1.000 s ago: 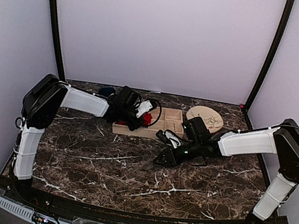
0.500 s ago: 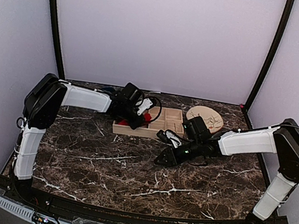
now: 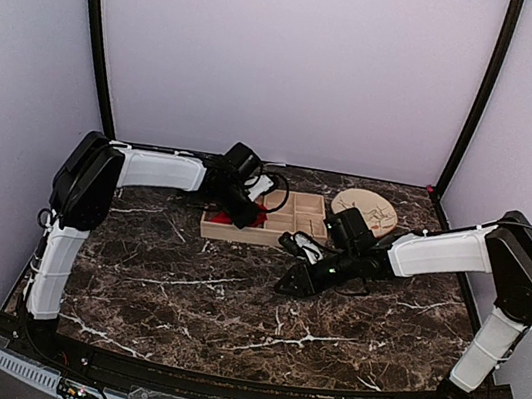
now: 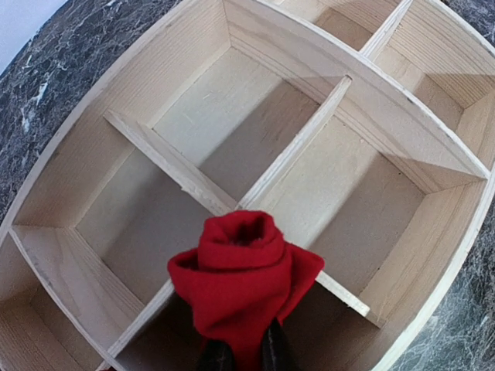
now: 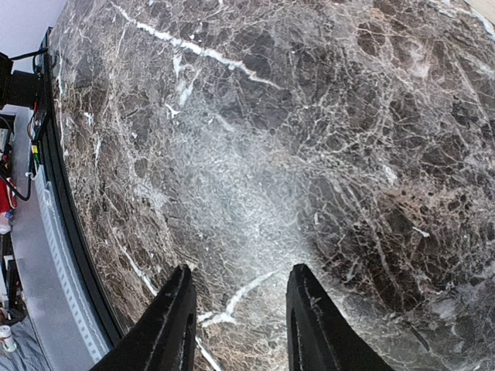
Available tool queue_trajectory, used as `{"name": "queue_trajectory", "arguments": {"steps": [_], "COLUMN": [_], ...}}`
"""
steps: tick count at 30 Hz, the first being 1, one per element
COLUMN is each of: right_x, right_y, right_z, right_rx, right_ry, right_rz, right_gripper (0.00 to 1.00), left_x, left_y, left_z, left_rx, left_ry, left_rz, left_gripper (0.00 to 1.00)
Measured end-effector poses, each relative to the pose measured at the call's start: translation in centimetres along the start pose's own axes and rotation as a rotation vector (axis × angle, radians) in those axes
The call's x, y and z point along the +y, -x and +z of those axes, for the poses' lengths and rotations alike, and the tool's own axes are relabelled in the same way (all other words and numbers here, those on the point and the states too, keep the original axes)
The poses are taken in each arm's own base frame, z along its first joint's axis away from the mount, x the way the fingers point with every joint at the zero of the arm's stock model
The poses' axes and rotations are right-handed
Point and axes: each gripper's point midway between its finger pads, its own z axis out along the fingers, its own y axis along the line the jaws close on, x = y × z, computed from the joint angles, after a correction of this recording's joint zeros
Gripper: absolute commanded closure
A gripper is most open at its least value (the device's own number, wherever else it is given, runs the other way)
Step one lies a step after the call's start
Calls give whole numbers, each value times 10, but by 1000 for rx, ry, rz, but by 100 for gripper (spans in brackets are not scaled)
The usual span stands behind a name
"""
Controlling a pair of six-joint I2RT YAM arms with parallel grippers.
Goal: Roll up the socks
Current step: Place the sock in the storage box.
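Observation:
In the left wrist view the socks (image 4: 244, 278) are a tight bright red roll, pinched from below by my left gripper (image 4: 241, 354). The roll hangs just above a divider of the wooden compartment tray (image 4: 325, 178). From above, the left gripper (image 3: 242, 218) is over the tray's (image 3: 294, 214) left end, and the red socks (image 3: 257, 219) show beside it. My right gripper (image 3: 285, 286) is low over the marble in front of the tray. Its fingers stand open with only bare tabletop between them (image 5: 241, 268).
A round tan plate (image 3: 366, 208) lies at the back right, close to the tray's right end. The right forearm stretches across the table's right half. Dark marble tabletop (image 5: 309, 116) fills the right wrist view, with the front rail at its left edge.
My left gripper has tilted with the red roll almost in place, still over the tray's left compartments. The right arm has stayed still.

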Motion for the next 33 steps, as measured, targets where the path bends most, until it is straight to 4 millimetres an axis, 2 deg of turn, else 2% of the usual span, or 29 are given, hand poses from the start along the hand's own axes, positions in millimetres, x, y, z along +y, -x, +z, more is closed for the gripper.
{"name": "queue_trajectory", "arguments": {"steps": [28,30,33], "right_x": [0,0,0], "right_y": [0,0,0], "right_z": [0,0,0], "right_rx": [0,0,0], "right_ry": [-1,-1,-1], "right_rz": [1,1,1], "right_gripper": [62,62,61], "left_x": [-16,-15,-16], "left_y": [-6,-6,-7], "left_z": [14,14,13], "left_rx": [171,178,184], "left_ry": [-199,-207,-212], "left_rz": [-78,-88,-95], "left_gripper": [100,98,86]}}
